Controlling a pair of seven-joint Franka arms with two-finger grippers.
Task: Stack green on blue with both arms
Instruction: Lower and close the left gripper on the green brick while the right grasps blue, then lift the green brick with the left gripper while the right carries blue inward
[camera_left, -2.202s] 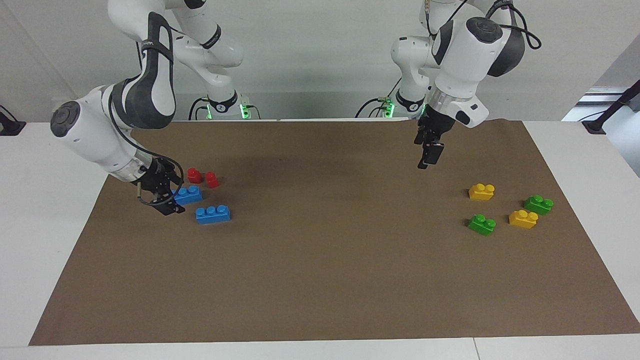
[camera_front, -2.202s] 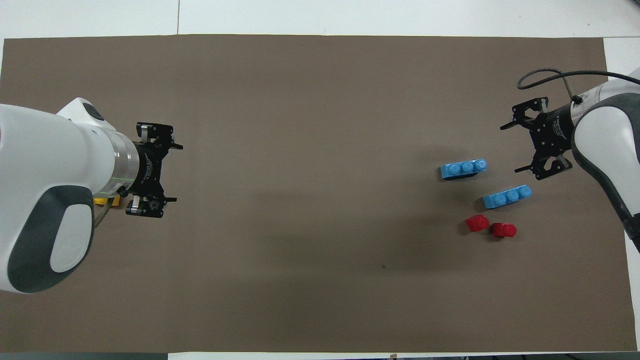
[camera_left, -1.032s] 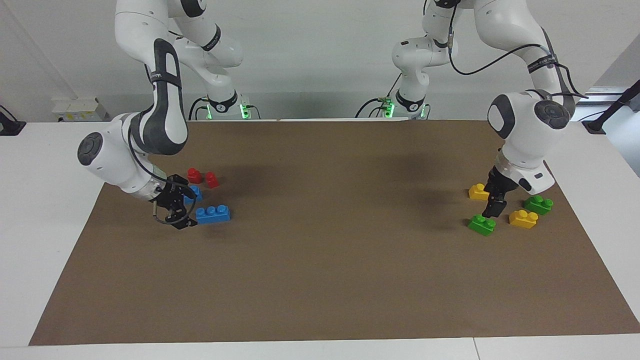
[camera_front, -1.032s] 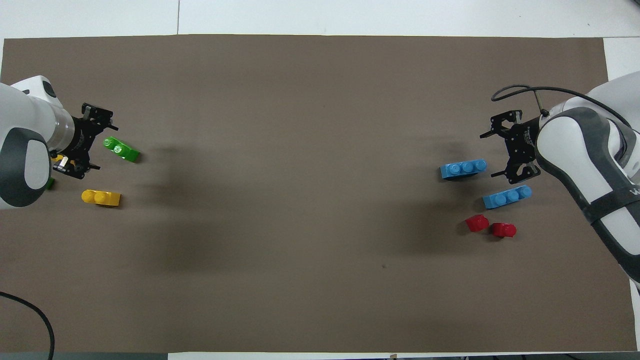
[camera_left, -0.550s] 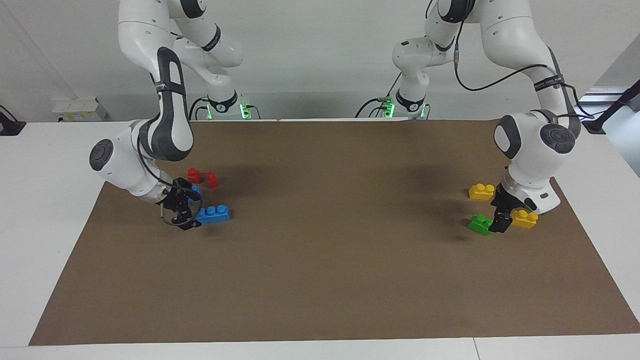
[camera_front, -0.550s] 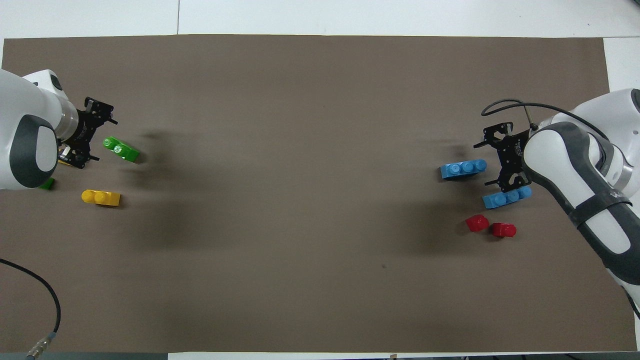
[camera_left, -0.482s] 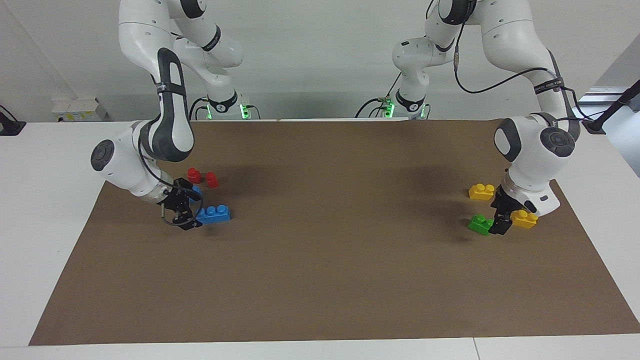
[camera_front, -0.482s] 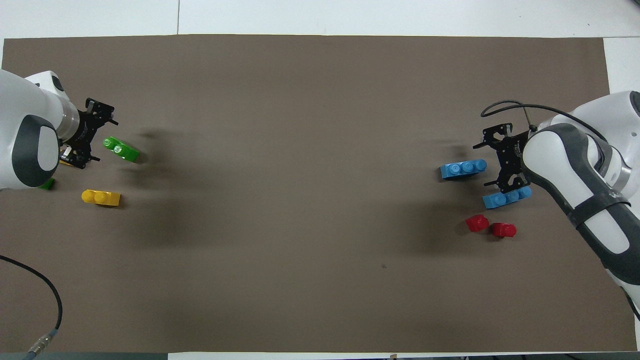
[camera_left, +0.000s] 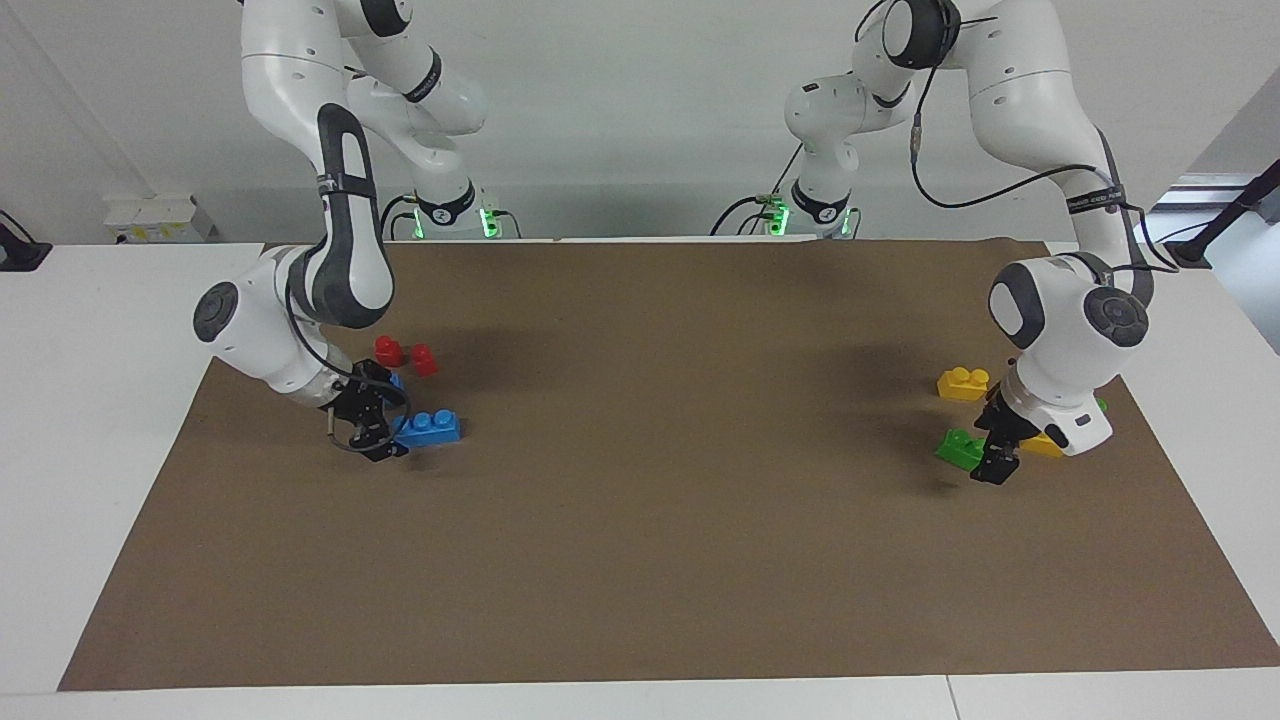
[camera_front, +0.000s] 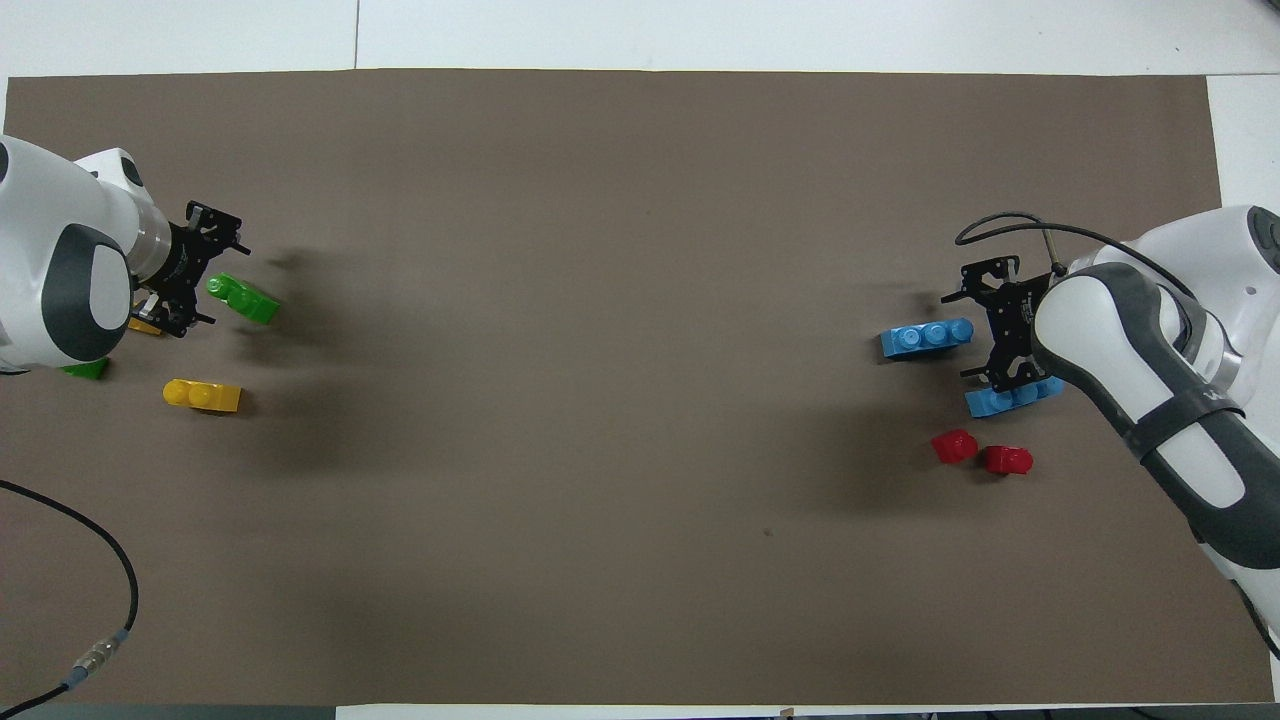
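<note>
One green brick (camera_left: 958, 447) (camera_front: 242, 298) lies on the brown mat at the left arm's end. My left gripper (camera_left: 995, 462) (camera_front: 215, 280) is low beside it, open, its fingers on either side of the brick's end; I cannot tell if they touch. At the right arm's end a blue brick (camera_left: 430, 427) (camera_front: 927, 337) lies flat. My right gripper (camera_left: 385, 440) (camera_front: 962, 335) is open and low at that brick's end. A second blue brick (camera_front: 1005, 400) lies nearer to the robots, partly covered by the right wrist. A second green brick (camera_front: 85, 370) peeks out from under the left wrist.
Two red pieces (camera_left: 405, 355) (camera_front: 980, 452) sit nearer to the robots than the blue bricks. One yellow brick (camera_left: 963, 382) (camera_front: 202, 395) lies nearer to the robots than the green one, another (camera_left: 1045, 445) is half hidden by the left wrist. A cable (camera_front: 90, 590) crosses the mat's corner.
Both grippers have come lower and slid up to their bricks, the left to the green one, the right to the blue one. No brick has moved.
</note>
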